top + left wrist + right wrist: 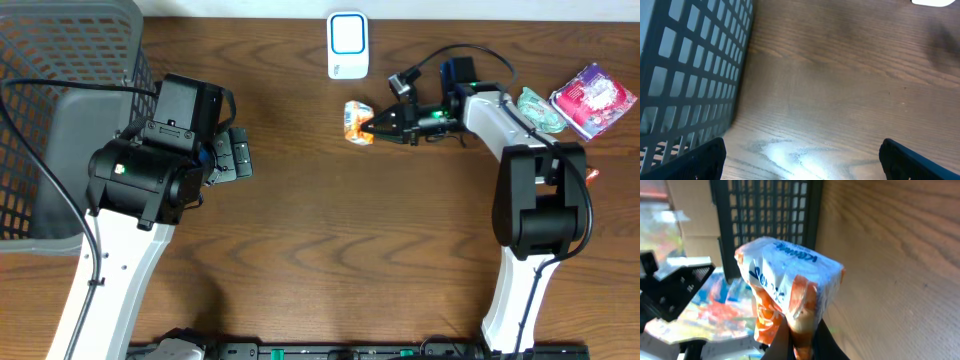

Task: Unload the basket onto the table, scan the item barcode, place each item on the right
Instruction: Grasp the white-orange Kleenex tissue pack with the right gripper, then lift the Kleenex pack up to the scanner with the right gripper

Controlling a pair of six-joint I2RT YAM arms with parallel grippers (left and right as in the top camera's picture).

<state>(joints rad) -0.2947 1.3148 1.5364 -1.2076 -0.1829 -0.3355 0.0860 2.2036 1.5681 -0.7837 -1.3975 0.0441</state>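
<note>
Right gripper (382,123): jaws pinched tight on 1 end of the orange-and-white packet (357,122). The packet is near the white scanner (347,45), on the side towards the robot, apart from it. The packet is clear of the table (330,230). Left gripper (236,155): jaws spread wide, nothing between them, beside the grey basket (60,60). 3 more packets (592,98) lie at far right.

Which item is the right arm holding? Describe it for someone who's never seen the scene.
Find the white scanner at top centre of the overhead view. Just below it the right gripper is shut on a small crinkled packet. It is orange and white, unlike the pink pack and green wrapper at far right.
</note>
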